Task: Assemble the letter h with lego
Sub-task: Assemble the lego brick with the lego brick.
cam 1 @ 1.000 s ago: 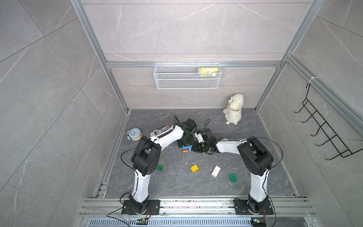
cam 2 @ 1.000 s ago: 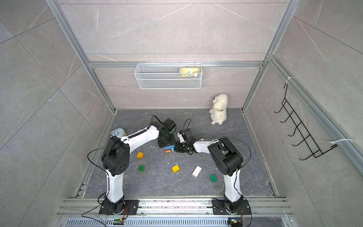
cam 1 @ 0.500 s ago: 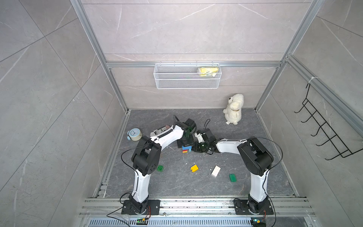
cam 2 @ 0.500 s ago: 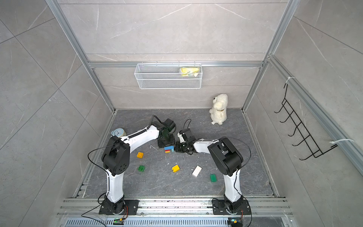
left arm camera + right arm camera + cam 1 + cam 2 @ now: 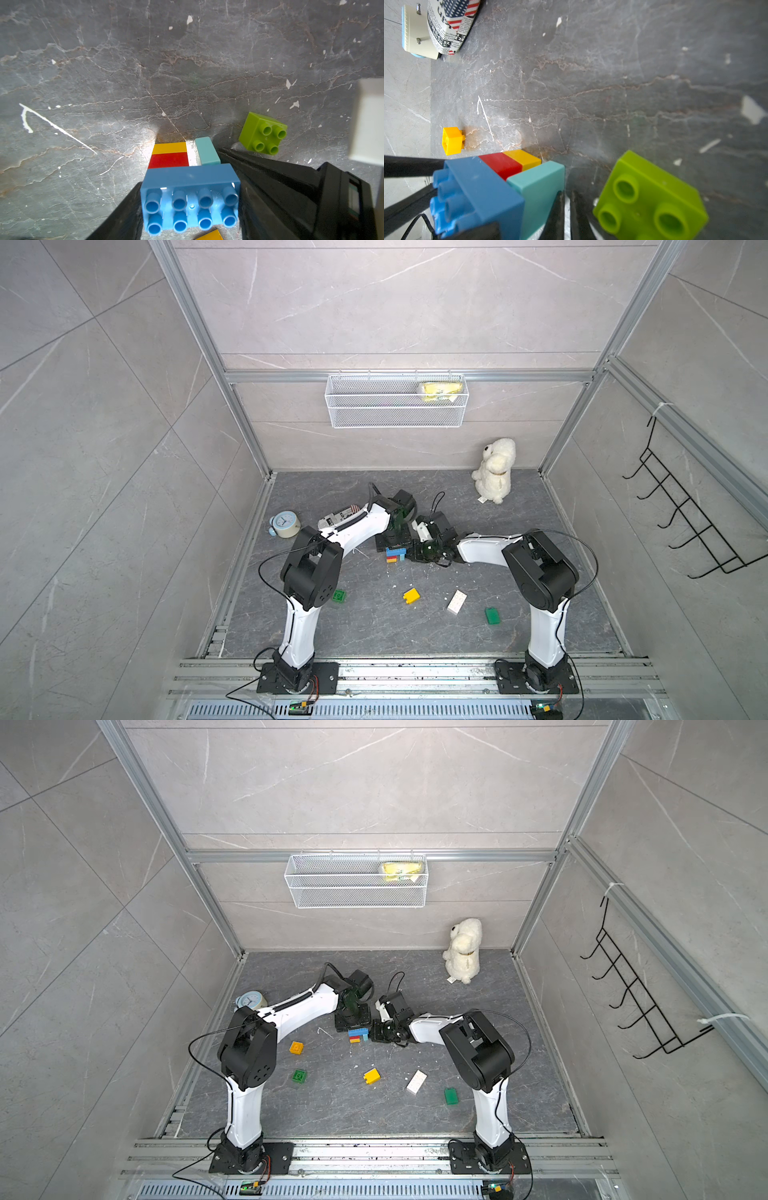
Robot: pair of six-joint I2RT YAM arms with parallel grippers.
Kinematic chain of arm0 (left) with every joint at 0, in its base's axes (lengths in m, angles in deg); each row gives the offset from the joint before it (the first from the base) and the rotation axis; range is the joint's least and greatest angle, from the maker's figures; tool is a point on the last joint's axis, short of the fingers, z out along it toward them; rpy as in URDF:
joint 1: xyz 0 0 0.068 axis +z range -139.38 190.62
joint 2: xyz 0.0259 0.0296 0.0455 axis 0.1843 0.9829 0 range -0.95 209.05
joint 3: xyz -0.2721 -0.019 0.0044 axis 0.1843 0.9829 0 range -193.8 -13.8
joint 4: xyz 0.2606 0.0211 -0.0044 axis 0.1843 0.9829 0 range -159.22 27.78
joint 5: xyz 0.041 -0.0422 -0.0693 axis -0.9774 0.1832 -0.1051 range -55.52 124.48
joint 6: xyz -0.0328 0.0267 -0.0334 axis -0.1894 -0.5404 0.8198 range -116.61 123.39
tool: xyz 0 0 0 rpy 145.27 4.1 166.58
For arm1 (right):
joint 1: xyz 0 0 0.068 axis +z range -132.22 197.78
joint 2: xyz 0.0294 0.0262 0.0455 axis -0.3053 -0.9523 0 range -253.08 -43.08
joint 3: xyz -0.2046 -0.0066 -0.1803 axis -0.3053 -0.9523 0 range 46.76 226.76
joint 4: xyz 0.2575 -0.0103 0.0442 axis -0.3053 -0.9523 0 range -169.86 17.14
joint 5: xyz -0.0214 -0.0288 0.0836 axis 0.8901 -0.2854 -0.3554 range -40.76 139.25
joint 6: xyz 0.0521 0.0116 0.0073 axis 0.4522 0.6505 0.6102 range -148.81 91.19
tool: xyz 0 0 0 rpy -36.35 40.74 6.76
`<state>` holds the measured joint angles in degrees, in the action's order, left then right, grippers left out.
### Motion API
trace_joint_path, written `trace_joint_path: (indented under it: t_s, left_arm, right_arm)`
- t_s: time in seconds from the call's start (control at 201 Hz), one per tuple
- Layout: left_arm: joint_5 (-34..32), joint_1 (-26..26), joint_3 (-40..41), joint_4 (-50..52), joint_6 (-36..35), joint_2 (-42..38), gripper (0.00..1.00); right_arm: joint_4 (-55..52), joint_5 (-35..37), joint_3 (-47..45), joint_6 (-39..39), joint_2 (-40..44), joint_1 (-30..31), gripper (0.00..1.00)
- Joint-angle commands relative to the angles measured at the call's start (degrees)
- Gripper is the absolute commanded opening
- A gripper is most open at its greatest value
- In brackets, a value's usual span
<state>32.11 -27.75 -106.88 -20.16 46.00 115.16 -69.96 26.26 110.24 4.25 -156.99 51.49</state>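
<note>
Stack point(image 5: 395, 554) of joined bricks lies central in both top views, yellow brick point(image 5: 411, 596) at five o'clock. Step looks like pressing a leg home: push square, keep stack pinned.
Left wrist: left gripper point(image 5: 189, 187) clamps blue brick point(image 5: 191, 176) endwise, half spread.
Right wrist: right gripper point(image 5: 566, 197), pinched empty, tip against teal brick point(image 5: 537, 182); lime brick point(image 5: 650, 199) beside.

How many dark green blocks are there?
2. The square green brick lies by the left arm. The oblong green brick lies beside the white brick, near the right arm. More could hide under the arms.
</note>
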Motion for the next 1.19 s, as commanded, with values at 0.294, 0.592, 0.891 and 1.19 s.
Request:
trace_joint_path:
  t_s: [0.294, 0.592, 0.891, 1.19]
  left_arm:
    - [-1.2, -0.2, 2.5, 2.2, -0.4, -0.4, 0.00]
    - [-2.5, -0.2, 1.9, 4.9, 0.1, 1.8, 0.00]
    - [-3.6, -0.4, 2.7, 5.3, 2.7, 2.6, 0.00]
    - [-3.2, -0.6, 4.6, 3.0, 0.8, 1.6, 0.00]
  right_arm:
    - [-1.5, 0.2, -1.0, 0.5, 0.1, 0.0, 0.12]
    - [-1.3, 0.2, -1.2, 0.5, 0.5, -0.1, 0.13]
    - [-0.9, 0.4, -1.8, 0.8, 1.3, -0.1, 0.14]
    - [-0.1, 0.2, -2.7, 1.3, 2.1, -0.1, 0.16]
